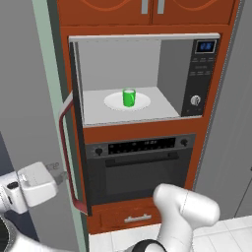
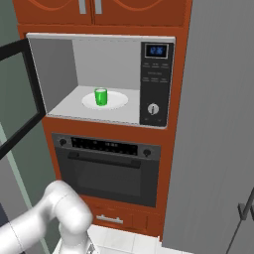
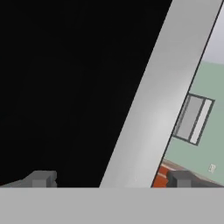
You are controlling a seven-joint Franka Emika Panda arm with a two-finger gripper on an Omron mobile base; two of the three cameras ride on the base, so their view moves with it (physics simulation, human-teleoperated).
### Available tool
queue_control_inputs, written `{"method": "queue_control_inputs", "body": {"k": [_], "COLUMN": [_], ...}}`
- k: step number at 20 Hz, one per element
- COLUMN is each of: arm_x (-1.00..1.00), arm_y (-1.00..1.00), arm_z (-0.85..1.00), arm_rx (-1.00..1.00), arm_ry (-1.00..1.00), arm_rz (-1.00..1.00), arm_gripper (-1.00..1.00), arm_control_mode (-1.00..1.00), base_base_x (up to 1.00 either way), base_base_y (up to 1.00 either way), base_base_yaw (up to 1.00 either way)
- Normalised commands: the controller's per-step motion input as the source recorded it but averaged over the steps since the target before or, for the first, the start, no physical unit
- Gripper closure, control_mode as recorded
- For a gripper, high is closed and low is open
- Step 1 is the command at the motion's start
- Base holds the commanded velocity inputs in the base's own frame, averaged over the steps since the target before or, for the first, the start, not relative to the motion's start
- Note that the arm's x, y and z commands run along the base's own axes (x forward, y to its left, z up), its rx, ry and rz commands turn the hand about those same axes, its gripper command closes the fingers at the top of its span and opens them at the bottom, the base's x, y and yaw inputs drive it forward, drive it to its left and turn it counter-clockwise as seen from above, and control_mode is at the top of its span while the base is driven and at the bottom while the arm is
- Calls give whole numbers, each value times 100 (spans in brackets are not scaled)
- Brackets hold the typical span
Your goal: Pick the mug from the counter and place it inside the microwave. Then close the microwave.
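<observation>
Two jobs make up this task, and judging by how things lie, the first is done: what remains is the door. Largest in view is the tall reddish-brown wood cabinet column [image 1: 221, 98], with a black wall oven [image 1: 140, 170] set below the wide silver-framed microwave [image 1: 142, 78]. The microwave's grey cavity stands open; its dark glass door [image 1: 78, 147] with the curved red handle [image 1: 64, 152] is swung out to the left, seen nearly edge-on in the left base view. That door is a stiff, hinged panel that should swing freely under a steady push on its outer face or frame; the glass looks slick, so the silver frame or the handle is the better place to press.

Just outside the door, the tool [image 1: 60, 173] hangs with its jaws spread wide and nothing between them; the hand view puts its fingertips [image 3: 41, 178] close to the dark glass and silver frame.

Inside, on the white round plate [image 1: 112, 103], stands the small bright green mug [image 1: 129, 97], upright and near the middle. It looks light and rigid, needing no further handling.
</observation>
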Motion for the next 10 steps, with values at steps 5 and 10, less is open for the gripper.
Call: {"method": "queue_control_inputs", "body": {"k": [5,10], "arm_x": [0,0], "arm_y": [-55,-61], "arm_z": [0,3], "arm_rx": [0,0], "arm_ry": [2,1], "arm_rz": [3,4], "arm_gripper": [-100,-100], "arm_control_mode": [-100,-100], "base_base_x": [0,0], "base_base_y": [0,0], "base_base_yaw": [0,0]}}
